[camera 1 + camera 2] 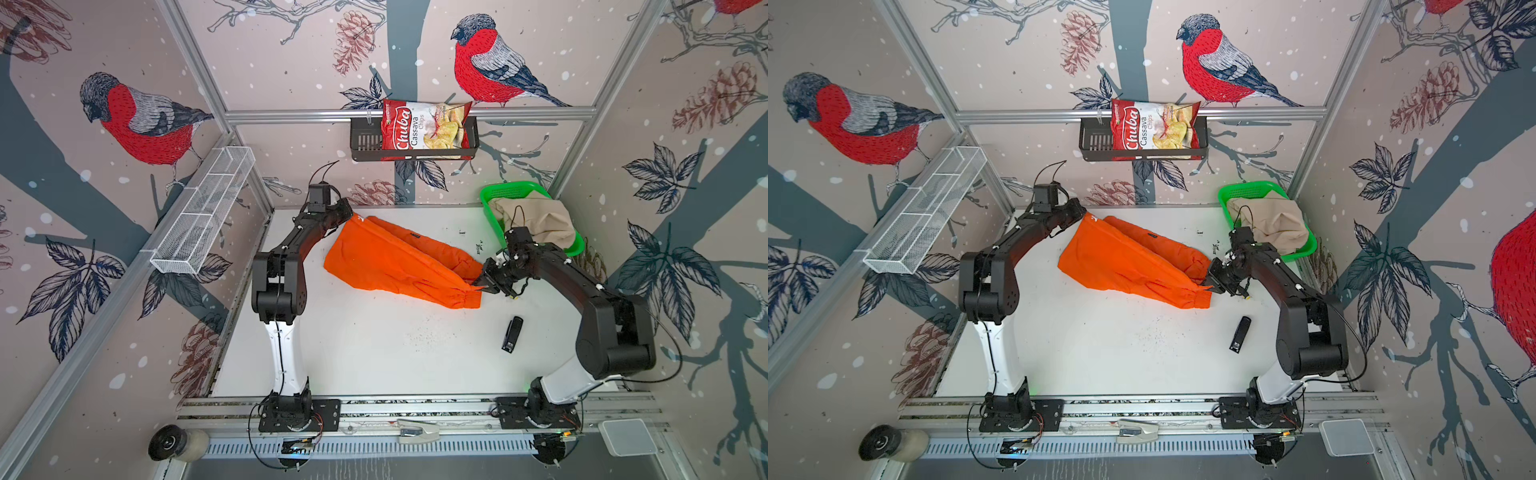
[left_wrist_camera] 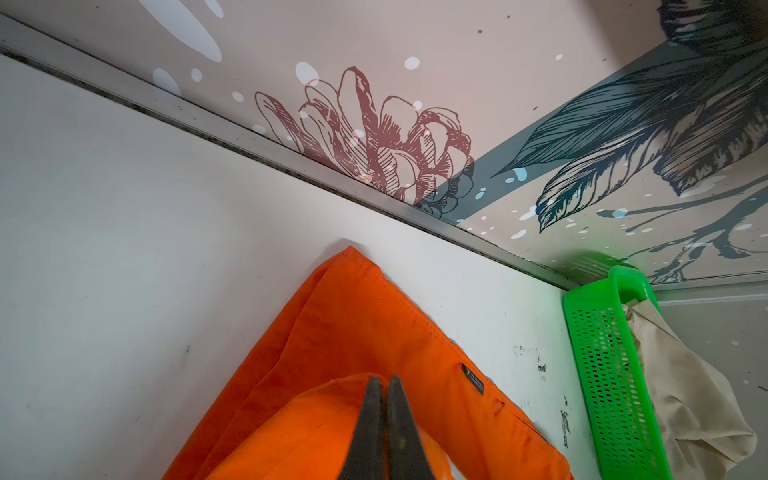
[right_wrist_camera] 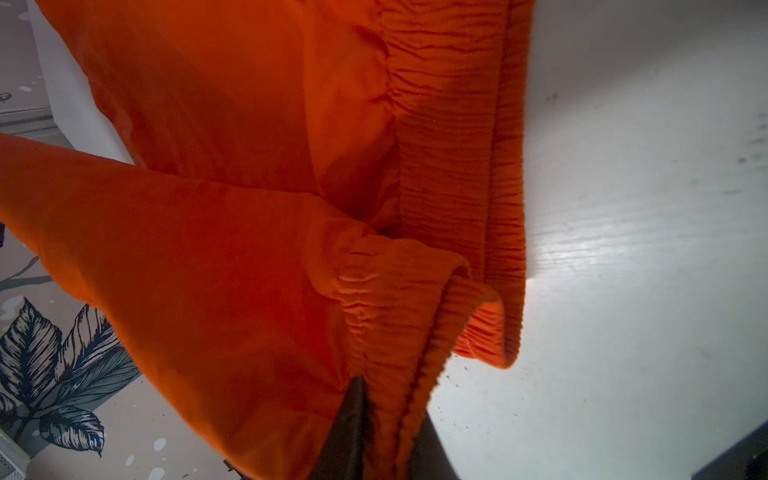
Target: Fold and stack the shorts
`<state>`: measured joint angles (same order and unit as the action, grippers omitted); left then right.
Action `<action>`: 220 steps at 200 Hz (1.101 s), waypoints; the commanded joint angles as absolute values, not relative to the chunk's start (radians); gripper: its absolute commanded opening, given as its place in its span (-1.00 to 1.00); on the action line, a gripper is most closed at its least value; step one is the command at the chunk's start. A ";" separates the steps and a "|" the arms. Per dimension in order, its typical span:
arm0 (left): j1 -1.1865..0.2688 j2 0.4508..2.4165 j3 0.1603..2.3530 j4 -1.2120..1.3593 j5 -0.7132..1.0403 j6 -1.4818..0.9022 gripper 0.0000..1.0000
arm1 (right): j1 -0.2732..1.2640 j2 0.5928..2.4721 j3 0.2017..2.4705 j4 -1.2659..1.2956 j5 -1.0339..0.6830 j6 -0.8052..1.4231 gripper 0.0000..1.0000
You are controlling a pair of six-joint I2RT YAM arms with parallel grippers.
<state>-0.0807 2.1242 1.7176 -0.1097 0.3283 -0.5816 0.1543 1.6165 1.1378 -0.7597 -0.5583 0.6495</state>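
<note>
The orange shorts (image 1: 395,262) (image 1: 1129,266) hang stretched across the back of the white table (image 1: 374,353), held up at both ends. My left gripper (image 1: 351,216) (image 2: 384,380) is shut on a leg-end fold at the back left. The other end is the gathered waistband (image 3: 457,166), and my right gripper (image 1: 482,282) (image 3: 390,399) holds it at the right. Part of the waistband droops onto the table. The beige shorts (image 1: 536,220) (image 2: 698,415) lie crumpled in the green basket (image 1: 498,193) (image 2: 602,353) at the back right corner, behind my right arm.
A small black stapler-like object (image 1: 512,334) (image 1: 1240,334) lies on the table in front of my right gripper. A chips bag (image 1: 424,129) sits in a black shelf on the back wall. A white wire rack (image 1: 203,208) is fixed to the left wall.
</note>
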 commanded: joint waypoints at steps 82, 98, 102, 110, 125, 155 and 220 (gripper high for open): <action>-0.114 2.281 1.812 -0.052 0.268 -0.612 -1.00 | 0.118 1.732 1.181 -0.666 -0.578 0.637 -0.50; -0.118 2.305 1.827 -0.051 0.265 -0.612 -1.00 | 0.111 1.745 1.178 -0.641 -0.586 0.649 -0.44; -0.119 2.310 1.833 -0.051 0.265 -0.614 -1.00 | 0.109 1.747 1.177 -0.631 -0.589 0.654 -0.41; -0.121 2.321 1.840 -0.051 0.264 -0.616 -0.99 | 0.106 1.751 1.172 -0.607 -0.594 0.667 -0.36; -0.123 2.340 1.854 -0.044 0.269 -0.619 -0.81 | 0.098 1.753 1.162 -0.551 -0.602 0.702 -0.24; -0.126 2.380 1.893 -0.045 0.295 -0.623 -0.39 | 0.093 1.743 1.156 -0.449 -0.605 0.757 0.00; -0.127 2.417 1.966 -0.039 0.281 -0.610 0.01 | 0.057 1.665 1.175 -0.421 -0.455 0.785 0.30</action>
